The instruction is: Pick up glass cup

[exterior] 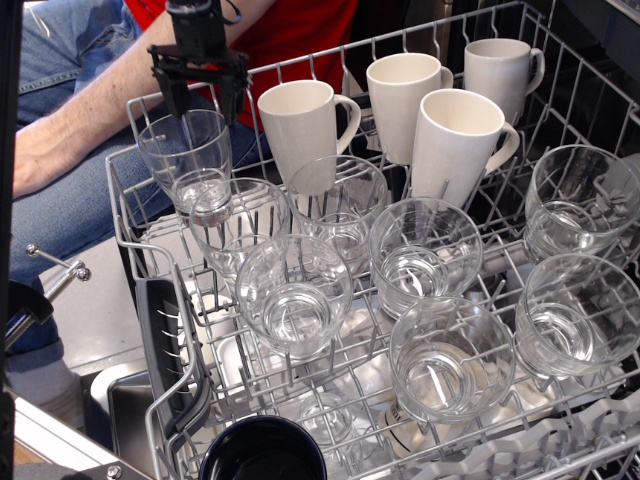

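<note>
The glass cup (192, 165) is a clear, straight-sided tumbler with a thick base, standing at the back left corner of the wire dishwasher rack (140, 215). My black gripper (204, 100) hangs open just above the cup's far rim, its two fingertips spread less wide than the rim. It holds nothing.
Several wider round clear glasses (296, 290) fill the rack's middle and right. Several white handled mugs (300, 125) stand along the back, one close to the cup's right. A person in jeans and a red shirt (60, 130) sits behind the rack. A dark bowl (262, 450) sits at the front.
</note>
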`<state>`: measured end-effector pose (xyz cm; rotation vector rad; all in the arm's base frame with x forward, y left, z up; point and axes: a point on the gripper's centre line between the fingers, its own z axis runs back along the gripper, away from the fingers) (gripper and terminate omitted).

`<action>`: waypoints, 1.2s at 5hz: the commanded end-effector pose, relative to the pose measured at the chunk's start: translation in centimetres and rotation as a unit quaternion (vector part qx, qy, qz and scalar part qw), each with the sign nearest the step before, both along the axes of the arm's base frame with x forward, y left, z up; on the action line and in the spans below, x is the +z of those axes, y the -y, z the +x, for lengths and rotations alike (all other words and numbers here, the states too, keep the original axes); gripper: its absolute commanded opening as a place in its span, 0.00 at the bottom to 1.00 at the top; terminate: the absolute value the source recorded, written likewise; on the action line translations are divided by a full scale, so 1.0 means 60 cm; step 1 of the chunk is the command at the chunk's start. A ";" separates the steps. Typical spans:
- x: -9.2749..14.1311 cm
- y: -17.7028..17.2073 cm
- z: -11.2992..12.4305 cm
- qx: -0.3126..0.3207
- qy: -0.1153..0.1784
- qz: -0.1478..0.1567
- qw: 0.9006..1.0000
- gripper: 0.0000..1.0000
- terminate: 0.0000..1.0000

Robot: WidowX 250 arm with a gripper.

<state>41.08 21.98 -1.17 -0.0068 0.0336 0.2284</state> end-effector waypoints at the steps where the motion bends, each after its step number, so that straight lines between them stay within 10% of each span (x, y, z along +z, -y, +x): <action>1: 0.012 0.010 0.004 0.013 0.048 0.027 0.998 1.00 0.00; 2: -0.007 0.013 -0.002 0.016 0.059 0.033 0.998 1.00 0.00; 3: -0.005 0.005 0.009 0.026 0.059 0.034 0.997 0.00 0.00; 6: 0.015 0.008 0.028 0.032 0.076 0.040 0.996 0.00 0.00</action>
